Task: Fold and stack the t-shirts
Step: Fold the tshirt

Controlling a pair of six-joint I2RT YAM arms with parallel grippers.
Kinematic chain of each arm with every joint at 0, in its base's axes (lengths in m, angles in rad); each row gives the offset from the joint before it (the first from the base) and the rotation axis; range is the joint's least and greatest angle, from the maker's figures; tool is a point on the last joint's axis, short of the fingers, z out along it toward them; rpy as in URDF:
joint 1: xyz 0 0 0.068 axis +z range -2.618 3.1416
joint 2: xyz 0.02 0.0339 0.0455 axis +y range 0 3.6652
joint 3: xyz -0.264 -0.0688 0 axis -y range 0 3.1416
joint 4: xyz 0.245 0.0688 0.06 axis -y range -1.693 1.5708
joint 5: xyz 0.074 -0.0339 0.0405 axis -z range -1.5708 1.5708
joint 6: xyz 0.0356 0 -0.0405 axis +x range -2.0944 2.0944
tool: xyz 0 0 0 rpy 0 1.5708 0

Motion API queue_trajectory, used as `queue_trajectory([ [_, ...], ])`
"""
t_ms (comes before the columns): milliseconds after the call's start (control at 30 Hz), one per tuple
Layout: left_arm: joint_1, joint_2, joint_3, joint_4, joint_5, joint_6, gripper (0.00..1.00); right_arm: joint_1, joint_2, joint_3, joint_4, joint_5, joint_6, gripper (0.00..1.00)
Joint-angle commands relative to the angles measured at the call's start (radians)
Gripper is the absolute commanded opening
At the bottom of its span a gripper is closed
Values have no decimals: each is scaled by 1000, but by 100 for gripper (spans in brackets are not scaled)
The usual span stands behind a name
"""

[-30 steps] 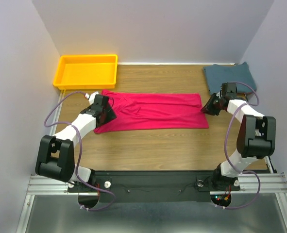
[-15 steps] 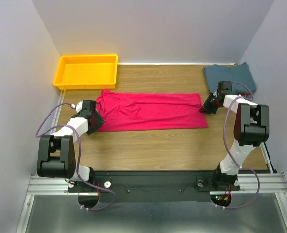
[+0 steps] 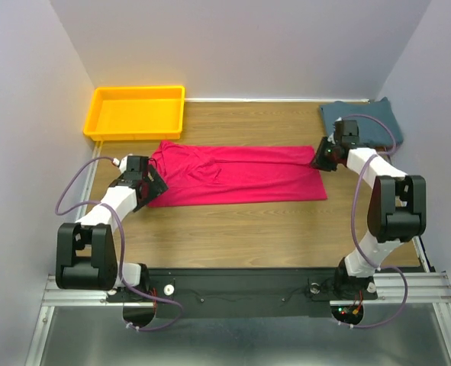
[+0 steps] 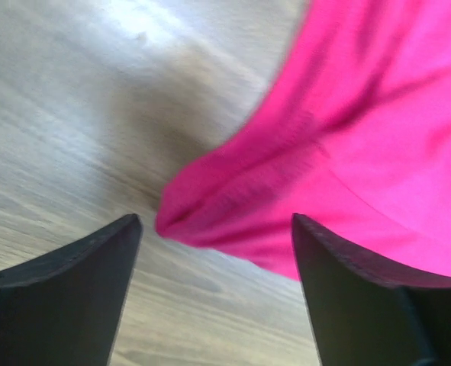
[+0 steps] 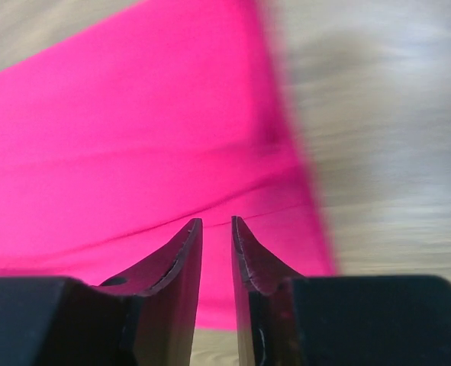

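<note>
Since a second ago the left pincer (image 3: 153, 187) has drawn back off the pink t-shirt (image 3: 240, 175) to its lower left corner, and the right pincer (image 3: 317, 161) has moved up-frame to the shirt's upper right corner.

The overhead view alone shows the pink shirt spread in a long band across the middle of the counter (image 3: 233, 229). The folded teal t-shirt (image 3: 362, 122) lies at upper right and a yellow tray (image 3: 133, 136) at upper left.

The left wrist view shows that pincer (image 4: 215, 219) wide open, with a cloth corner (image 4: 347, 137) between its fingers. The right wrist view shows its pincer (image 5: 216, 221) narrowed to a slit over the pink hem (image 5: 133, 130). Whether cloth is pinched I cannot tell.

Both arms reach low, forearms angled inward.
</note>
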Motion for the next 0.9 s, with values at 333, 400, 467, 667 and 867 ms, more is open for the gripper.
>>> queue_trajectory([
  [333, -247, 19, 201, -86, -80, 48, 94, 258, -108, -62, -66, -27, -56, 35],
  [400, -252, 54, 214, -81, -83, 46, 94, 263, -104, -72, -84, -8, -61, 36],
  [467, -255, 80, 245, -70, -88, 52, 93, 269, -105, -84, -100, 13, -64, 36],
  [667, -254, 220, 320, -52, -115, 77, 94, 275, -107, -150, -130, 72, -49, 42],
  [867, -255, 321, 336, -41, -121, 86, 94, 276, -88, -205, -149, 138, -56, 44],
])
